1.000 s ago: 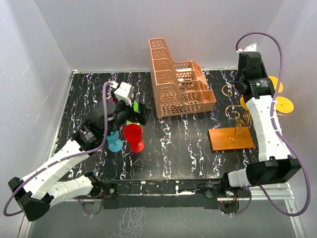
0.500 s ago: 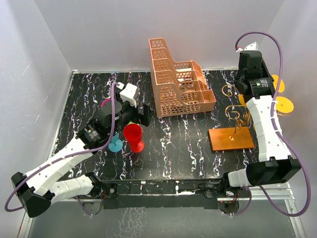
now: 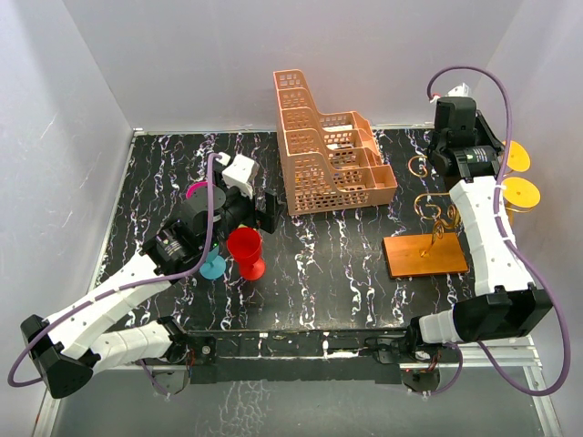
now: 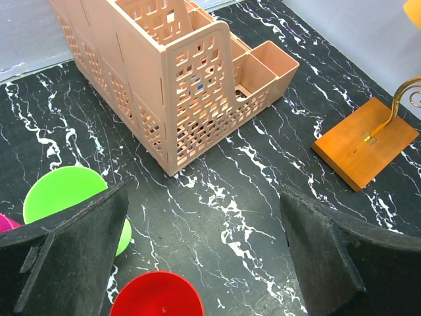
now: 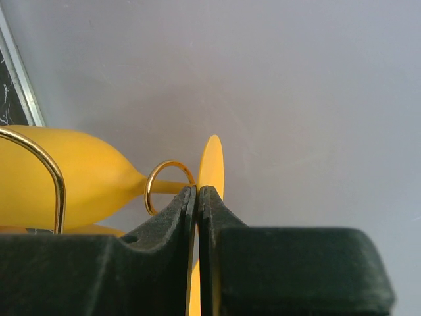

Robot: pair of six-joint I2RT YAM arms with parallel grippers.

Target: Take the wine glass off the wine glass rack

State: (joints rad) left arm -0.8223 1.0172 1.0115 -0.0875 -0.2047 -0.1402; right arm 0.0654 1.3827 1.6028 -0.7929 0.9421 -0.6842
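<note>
Overhead, left wrist share wine glass rack (image 3: 424, 254).

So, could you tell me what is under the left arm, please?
A teal glass pokes out beneath it, and a magenta rim shows behind. The wrist view adds a green glass, which the arm mostly covers from above. The red glass stands beside it, uncovered.

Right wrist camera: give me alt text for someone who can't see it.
The right hand's two black fingers are pinched shut on the thin foot of a yellow wine glass, seen edge-on. The glass lies sideways with its stem through a gold loop of the wine glass rack, bowl to the left, a plain grey wall behind.
</note>
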